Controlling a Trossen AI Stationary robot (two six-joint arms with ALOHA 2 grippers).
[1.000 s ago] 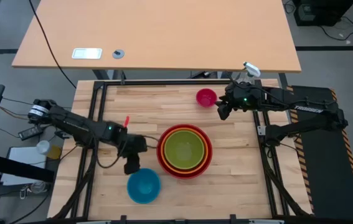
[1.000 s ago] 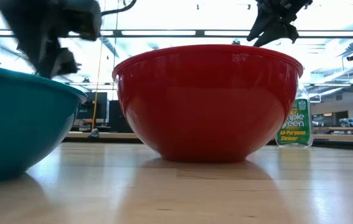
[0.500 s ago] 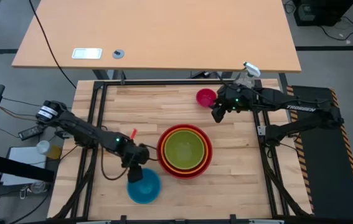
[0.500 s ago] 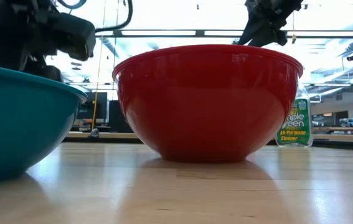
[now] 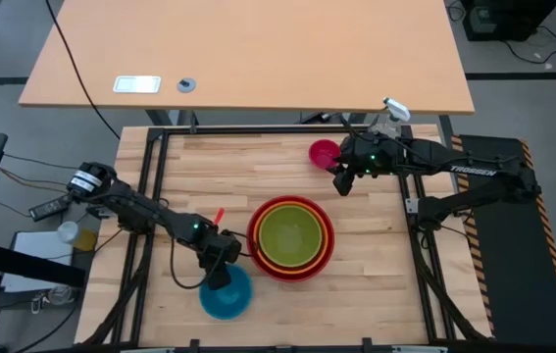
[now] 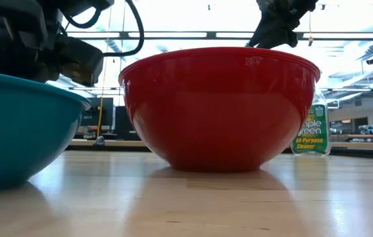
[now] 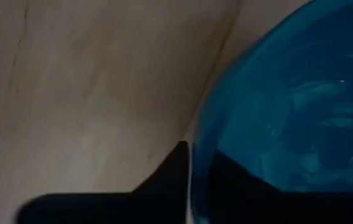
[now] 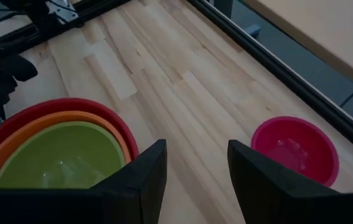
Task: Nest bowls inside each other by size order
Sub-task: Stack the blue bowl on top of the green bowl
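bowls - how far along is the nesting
Done: lime green bowl sits in the orange bowl, inside the red bowl. In hand: left gripper straddles the blue bowl rim. Left: blue, then the pink bowl, alone by the open right gripper.

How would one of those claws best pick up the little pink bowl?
Probably by its rim. The pink bowl sits upright and open, apart from the other bowls, so the right gripper, open nearby, could come down from above with one finger inside the thin wall and one outside.
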